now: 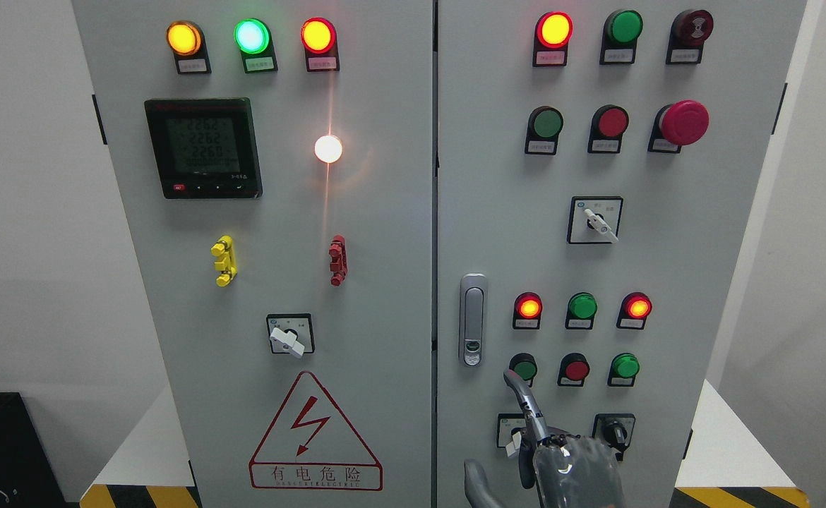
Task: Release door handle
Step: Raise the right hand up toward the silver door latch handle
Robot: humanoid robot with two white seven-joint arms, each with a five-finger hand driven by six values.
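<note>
1. Checking the door handle (472,319): it sits flush on the right door's left edge, nothing touching it.
2. I see my right hand (558,458) below it, one finger raised, holding nothing.
3. I judge the release not yet done; my hand is still moving towards the handle.

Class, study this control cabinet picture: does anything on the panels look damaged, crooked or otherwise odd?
Nothing looks damaged or askew. The door handle lies flush on the right door, untouched. The robot's right hand is below it, one finger raised, holding nothing. The only oddity is the white lamp, bright enough to streak glare down the left door.
</note>
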